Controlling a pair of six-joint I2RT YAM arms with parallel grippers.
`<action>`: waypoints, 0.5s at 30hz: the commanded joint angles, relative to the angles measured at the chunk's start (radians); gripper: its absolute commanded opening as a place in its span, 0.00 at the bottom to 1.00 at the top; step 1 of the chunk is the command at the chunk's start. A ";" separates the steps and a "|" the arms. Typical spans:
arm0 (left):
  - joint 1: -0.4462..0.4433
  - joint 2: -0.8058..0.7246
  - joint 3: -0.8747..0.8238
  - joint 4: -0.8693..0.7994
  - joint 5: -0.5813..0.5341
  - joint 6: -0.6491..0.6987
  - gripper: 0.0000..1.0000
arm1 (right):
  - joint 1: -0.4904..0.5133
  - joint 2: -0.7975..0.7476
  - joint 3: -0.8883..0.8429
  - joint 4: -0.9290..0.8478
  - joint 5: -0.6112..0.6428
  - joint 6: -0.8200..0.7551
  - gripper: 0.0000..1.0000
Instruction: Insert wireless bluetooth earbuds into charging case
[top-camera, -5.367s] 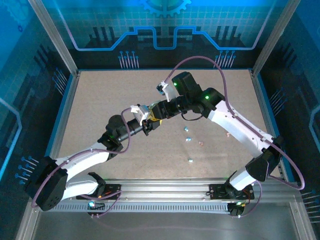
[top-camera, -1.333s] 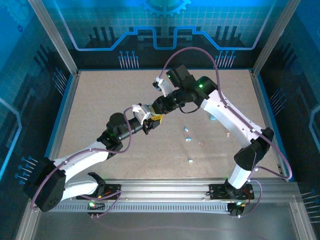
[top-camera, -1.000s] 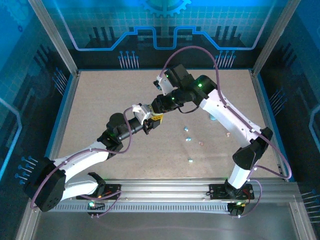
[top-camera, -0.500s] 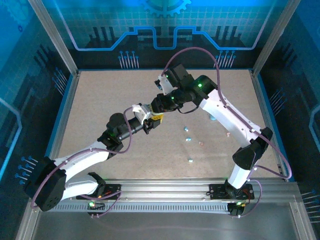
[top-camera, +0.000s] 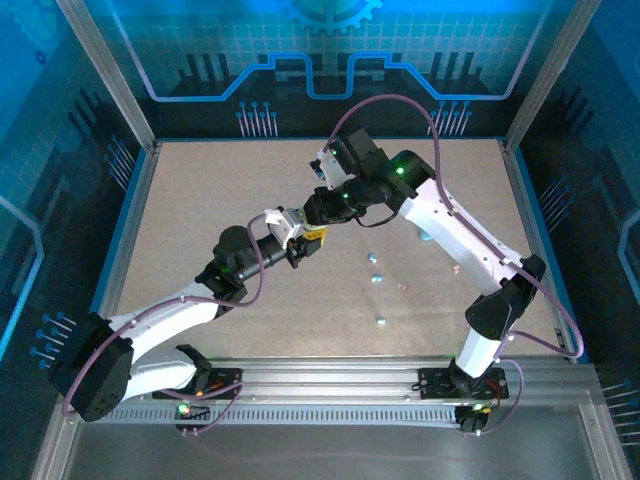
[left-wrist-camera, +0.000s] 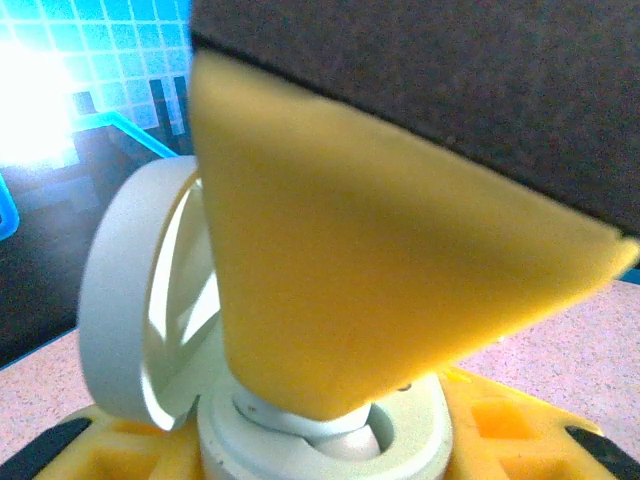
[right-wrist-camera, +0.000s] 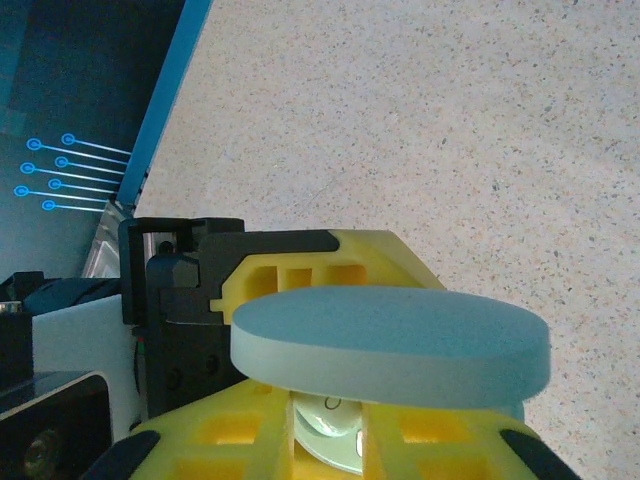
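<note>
Nearest my bases, the wireless bluetooth earbuds (top-camera: 381, 320) lie loose on the counter (top-camera: 200, 200), right of centre. They are a scatter of tiny pale bits with a pinkish one (top-camera: 403, 286) among them, all well apart from both tools. Farther in, my left tool (top-camera: 305, 240) is pinching the charging case (left-wrist-camera: 330, 445) at its base. The case's round white lid (left-wrist-camera: 125, 300) stands swung open to one side. My right tool (top-camera: 318, 215) reaches down from the far side to meet it, and one of its yellow fingers (left-wrist-camera: 350, 250) sits right over the open case. On my right wrist view its jaws stand close together under the lid's edge (right-wrist-camera: 390, 345), with something pale in the gap. I cannot tell whether they grip anything. Off to the right, a pale blue pod (top-camera: 425, 237) peeks out beside my right arm.
</note>
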 joint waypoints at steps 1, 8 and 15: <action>-0.008 0.002 0.034 0.055 -0.018 0.014 0.34 | 0.021 -0.024 0.005 -0.042 -0.019 0.025 0.23; -0.007 0.008 0.038 0.053 -0.023 0.019 0.34 | 0.019 -0.035 -0.003 -0.043 -0.023 0.068 0.27; -0.007 0.011 0.037 0.057 -0.030 0.019 0.35 | 0.019 -0.047 -0.022 -0.025 -0.042 0.090 0.27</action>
